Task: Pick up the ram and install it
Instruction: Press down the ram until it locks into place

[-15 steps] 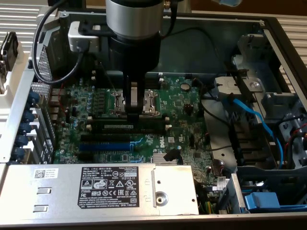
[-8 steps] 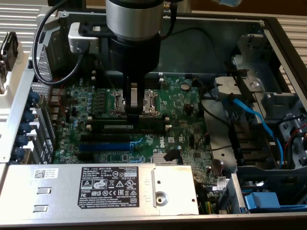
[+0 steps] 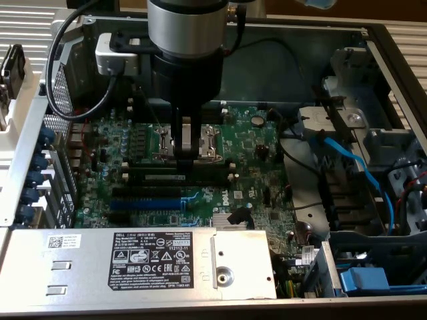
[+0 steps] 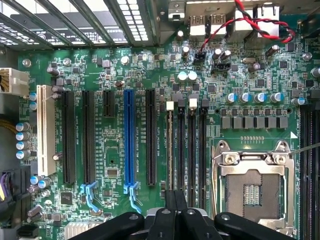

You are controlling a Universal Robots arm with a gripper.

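Note:
The ram (image 3: 163, 177), a dark-green stick with a pale label, stands on edge in the black memory slot farthest from the processor socket (image 4: 252, 187). In the wrist view the ram (image 4: 170, 150) appears as a thin pale-green strip between a white latch and my fingertips. My gripper (image 3: 185, 155) hangs straight down from the arm over the memory slots, jaws shut, with nothing visible between them. In the wrist view, my gripper (image 4: 175, 200) has its tips over the near end of the ram's slot and its neighbour. Whether the tips touch the ram I cannot tell.
The green motherboard (image 3: 253, 153) lies in an open metal case. A blue expansion slot (image 3: 143, 200) runs beside the memory slots, and a grey power supply (image 3: 133, 263) borders the board's near side. At the exterior view's right stands a drive cage with a blue cable (image 3: 347, 160).

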